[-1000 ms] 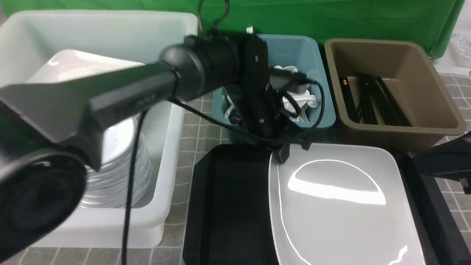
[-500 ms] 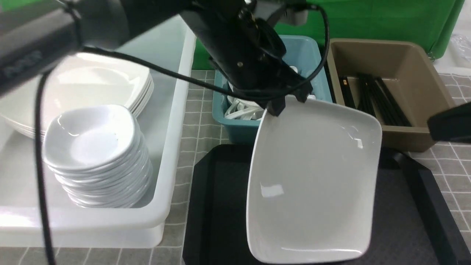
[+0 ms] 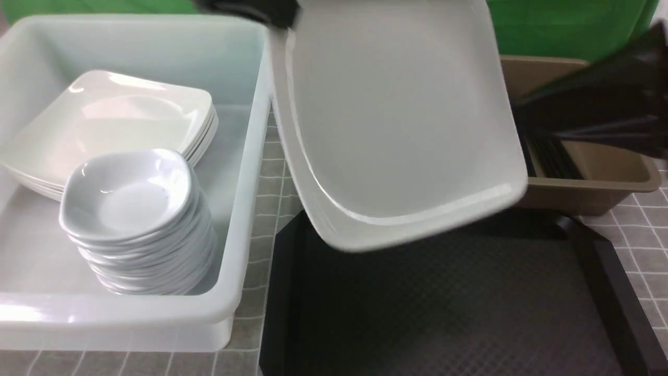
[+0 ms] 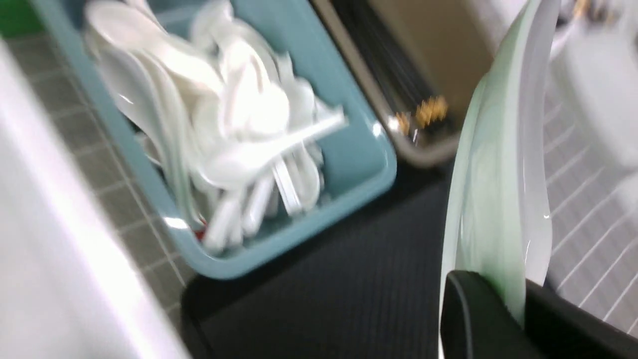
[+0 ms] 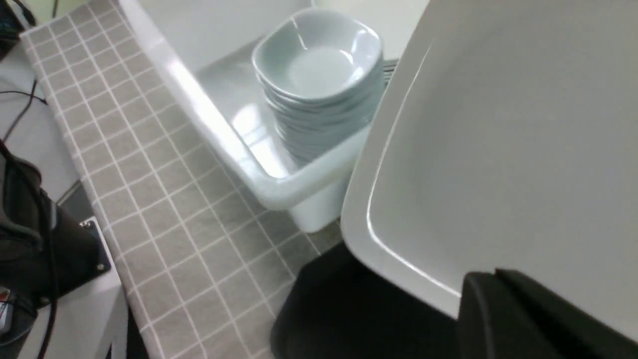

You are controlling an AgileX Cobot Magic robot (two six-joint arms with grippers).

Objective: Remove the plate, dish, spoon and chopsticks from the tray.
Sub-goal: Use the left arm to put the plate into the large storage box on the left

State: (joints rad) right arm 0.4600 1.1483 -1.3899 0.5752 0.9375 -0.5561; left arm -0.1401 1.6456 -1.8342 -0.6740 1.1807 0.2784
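Note:
My left gripper (image 4: pixel 518 304) is shut on the rim of the large white square plate (image 3: pixel 396 120). It holds the plate high and steeply tilted above the far half of the black tray (image 3: pixel 443 313). In the front view only a dark bit of that gripper (image 3: pixel 279 15) shows at the top edge. The plate also fills much of the right wrist view (image 5: pixel 498 149). My right gripper (image 5: pixel 498 279) is shut and holds nothing, close by the plate's edge. Its arm (image 3: pixel 600 109) is a blur at the right. Spoons (image 4: pixel 224 124) lie in the teal tub. Chopsticks (image 4: pixel 418 109) lie in the brown tub.
A big white tub (image 3: pixel 245 172) stands left of the tray. It holds a stack of small bowls (image 3: pixel 135 219) and a stack of square plates (image 3: pixel 115 120). The teal tub (image 4: pixel 369 149) and the brown tub (image 3: pixel 600 177) stand behind the tray on a grey checked cloth.
The left gripper has lifted the plate off the tray and swung it up and to the left. The right arm has risen at the right.

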